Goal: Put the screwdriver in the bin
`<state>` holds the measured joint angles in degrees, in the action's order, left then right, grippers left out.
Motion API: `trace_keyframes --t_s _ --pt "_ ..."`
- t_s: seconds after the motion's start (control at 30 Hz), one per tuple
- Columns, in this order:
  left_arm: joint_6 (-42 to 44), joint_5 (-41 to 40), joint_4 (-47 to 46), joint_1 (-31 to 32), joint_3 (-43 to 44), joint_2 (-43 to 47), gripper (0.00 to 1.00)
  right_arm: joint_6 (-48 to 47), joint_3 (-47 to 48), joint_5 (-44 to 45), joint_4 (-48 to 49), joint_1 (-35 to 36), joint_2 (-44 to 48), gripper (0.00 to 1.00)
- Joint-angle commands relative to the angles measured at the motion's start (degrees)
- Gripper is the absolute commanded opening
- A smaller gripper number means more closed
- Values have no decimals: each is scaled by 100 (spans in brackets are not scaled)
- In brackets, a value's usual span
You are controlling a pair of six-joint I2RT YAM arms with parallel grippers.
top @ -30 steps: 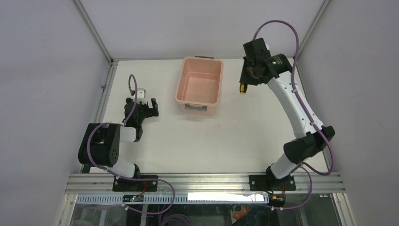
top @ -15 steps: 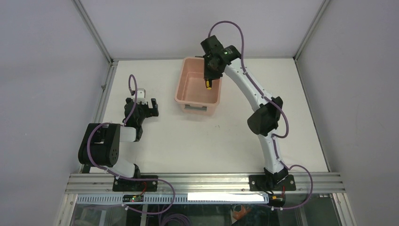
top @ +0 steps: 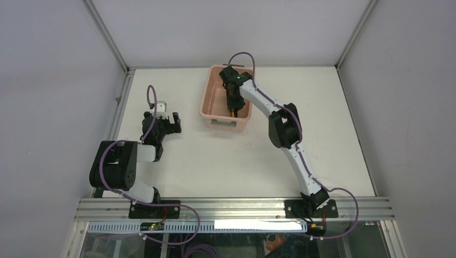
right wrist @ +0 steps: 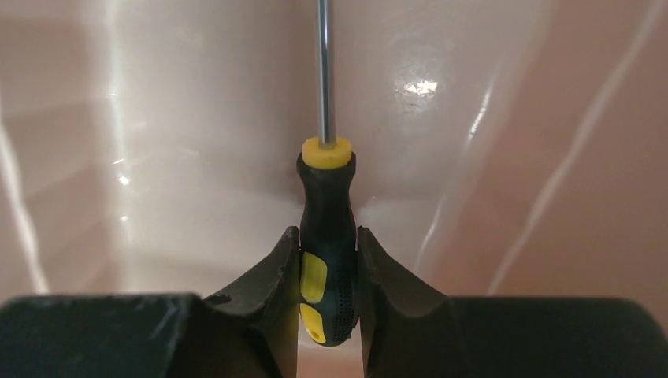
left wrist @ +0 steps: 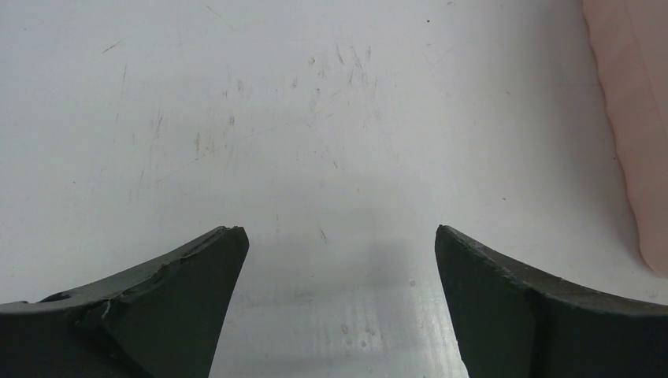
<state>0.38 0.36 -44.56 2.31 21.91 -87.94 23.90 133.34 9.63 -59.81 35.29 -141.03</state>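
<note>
The pale pink bin (top: 208, 94) stands at the back middle of the table. My right gripper (top: 232, 102) reaches down inside it and is shut on the screwdriver (top: 233, 111). In the right wrist view the gripper (right wrist: 328, 240) clamps the yellow-and-black handle (right wrist: 327, 205), the thin shaft pointing away over the bin's pink floor (right wrist: 197, 118). My left gripper (top: 170, 122) is open and empty, low over the bare table left of the bin. In the left wrist view the gripper (left wrist: 339, 236) shows only table between its fingers, with the bin's wall (left wrist: 634, 118) at the right edge.
Metal frame rails (top: 115, 107) run along the table's left side and back. A metal rail (top: 236, 207) carries both arm bases at the near edge. The right arm's elbow (top: 282, 129) hangs over the table right of the bin.
My right arm has swung left from beside the bin to over it and lowered the screwdriver inside. The left arm has not moved.
</note>
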Motion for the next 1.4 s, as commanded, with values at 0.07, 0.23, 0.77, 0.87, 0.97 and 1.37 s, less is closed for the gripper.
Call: trace_keyframes --t_s 0.07,0.23,0.77,0.87,0.97,1.37 --pt "-91 38 -154 42 6 161 99 -196 68 29 292 26 -95 16" --pt "-91 31 -151 45 6 155 99 -323 529 -85 -4 37 80 36" --pt "-91 43 -150 42 6 156 99 -1923 656 976 -389 -275 2921 98" --pt "-91 40 -150 43 6 158 99 -1945 404 976 -611 -927 3325 99" --pt "-91 44 -150 42 6 160 99 -2062 -13 1000 -667 -1661 3718 99" --pt "-91 38 -150 43 6 162 99 -2489 -1402 1115 -56 -2965 4732 99"
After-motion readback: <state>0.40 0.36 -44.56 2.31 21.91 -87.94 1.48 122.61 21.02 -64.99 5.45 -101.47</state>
